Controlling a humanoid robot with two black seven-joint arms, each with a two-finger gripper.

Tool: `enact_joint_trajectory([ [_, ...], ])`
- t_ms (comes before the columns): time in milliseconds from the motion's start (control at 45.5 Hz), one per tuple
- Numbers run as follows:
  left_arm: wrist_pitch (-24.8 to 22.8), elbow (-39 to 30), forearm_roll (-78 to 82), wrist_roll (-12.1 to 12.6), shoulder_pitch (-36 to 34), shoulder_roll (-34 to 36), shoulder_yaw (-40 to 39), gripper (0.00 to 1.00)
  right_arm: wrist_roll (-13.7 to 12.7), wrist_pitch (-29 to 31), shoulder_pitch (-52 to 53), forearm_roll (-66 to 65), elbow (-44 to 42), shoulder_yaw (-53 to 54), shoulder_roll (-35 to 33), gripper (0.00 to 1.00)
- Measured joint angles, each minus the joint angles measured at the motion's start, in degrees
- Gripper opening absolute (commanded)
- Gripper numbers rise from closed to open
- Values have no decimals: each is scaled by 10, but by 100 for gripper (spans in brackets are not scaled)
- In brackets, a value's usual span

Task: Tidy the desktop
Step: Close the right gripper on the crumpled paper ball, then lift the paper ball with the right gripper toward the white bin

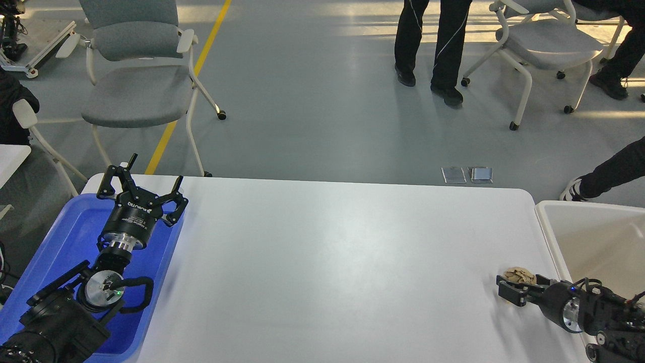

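The desktop point(327, 262) fills the middle of the room in front of the robot, a wide white surface with rounded corners and a slight sheen, almost bare. Near its right edge lies a small crumpled tan wad point(520, 275), probably paper. I'd judge it light, soft and easily crushed, best pinched across its bulk rather than at a loose edge. The glossy top looks slippery, so the wad might skid if nudged.

The right gripper point(508, 291) lies low at that wad, its dark fingers reaching just under it. They seem to be touching or nearly so, but I cannot tell how wide they stand or whether they have hold of it. Just beyond, off the right edge, sits a cream-white bin point(546, 227), the likely place for rubbish.

On the far left a blue tray point(60, 242) rests at the surface's corner. The left gripper point(142, 185) hovers above it, fingers spread wide with nothing between them. White lettering runs across its black body, too small to read.
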Motion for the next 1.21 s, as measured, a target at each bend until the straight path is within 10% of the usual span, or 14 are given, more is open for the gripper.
enact_joint_trajectory([
  [110,0,0,0,0,0,0,0,100,1,-2,-4,1,-6,0,6,30],
  [307,0,0,0,0,0,0,0,100,2,-6,-7,1,-11,-6,11,0],
  [1208,0,0,0,0,0,0,0,100,-1,10,40,52,73,-12,-37,0],
])
